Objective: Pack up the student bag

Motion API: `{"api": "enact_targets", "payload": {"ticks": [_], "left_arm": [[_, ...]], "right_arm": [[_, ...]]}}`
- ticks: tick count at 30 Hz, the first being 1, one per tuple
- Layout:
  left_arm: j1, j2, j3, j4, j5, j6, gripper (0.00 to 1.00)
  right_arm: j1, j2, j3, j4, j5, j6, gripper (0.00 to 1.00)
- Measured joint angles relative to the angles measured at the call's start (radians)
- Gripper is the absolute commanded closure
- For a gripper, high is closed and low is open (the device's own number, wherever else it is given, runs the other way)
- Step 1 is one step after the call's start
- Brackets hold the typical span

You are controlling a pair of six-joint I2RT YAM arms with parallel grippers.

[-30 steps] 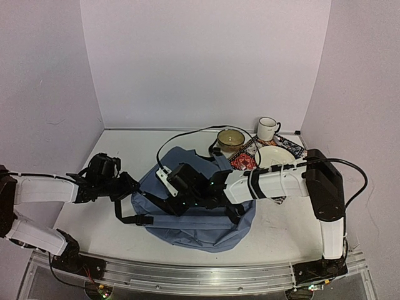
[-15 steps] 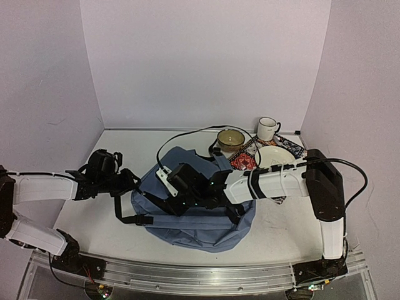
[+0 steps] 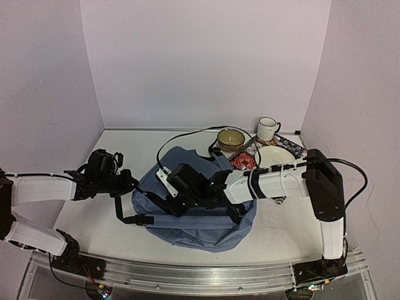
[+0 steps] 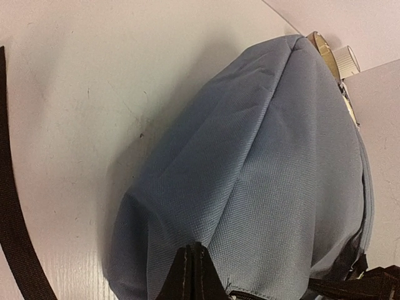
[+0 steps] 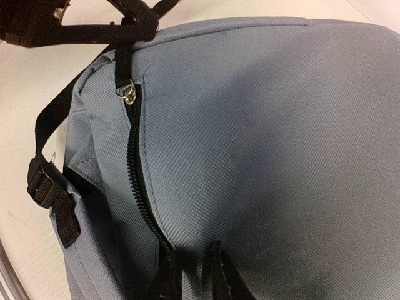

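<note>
1. Top view: student bag lying slumped mid-table, soft slate-blue, black straps trailing off its left side, with bowl, mug and plate sitting just behind it. Left gripper sitting at the bag's left edge, right gripper reaching over its middle.
2. Left wrist: tips squeezing fully together right at the bag's edge, creases fanning out from there. Not showing whether any fabric is actually caught. Probably risking a slip-off if tugging on that thin a nip, or dragging the whole floppy bag across the table instead of opening it.
3. Right wrist: fingers standing slightly apart over the low end of the zip, clamping nothing visible. Zip looking closed, pull ring lying well up the track. Possibly missing the pull from there, or bunching loose fabric and jamming the teeth.
</note>
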Motion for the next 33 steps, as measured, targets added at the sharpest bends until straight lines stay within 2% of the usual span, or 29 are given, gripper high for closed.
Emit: {"api": "enact_targets", "payload": {"ticks": [2,4,10,17,25,33], "left_arm": [[0.000,-0.027,-0.001,-0.002,0.010,-0.001,1.00],[0.000,-0.050,-0.001,-0.002,0.020,-0.002,1.00],[-0.005,-0.076,-0.001,0.002,0.051,0.003,1.00],[-0.025,-0.065,-0.001,0.000,0.060,0.004,1.00],[-0.201,0.008,-0.001,0.024,0.033,-0.033,1.00],[-0.307,0.063,0.002,0.085,-0.013,-0.109,1.00]], "right_arm": [[0.000,-0.002,0.000,-0.003,-0.009,0.006,0.57],[0.000,-0.009,0.000,-0.005,-0.017,0.008,0.52],[-0.004,-0.078,-0.002,-0.016,-0.039,0.009,0.47],[-0.036,-0.129,-0.003,-0.009,-0.045,0.027,0.49],[-0.137,-0.076,-0.006,-0.004,-0.047,0.089,0.51],[-0.139,0.007,0.030,0.021,-0.086,0.126,0.54]]}}
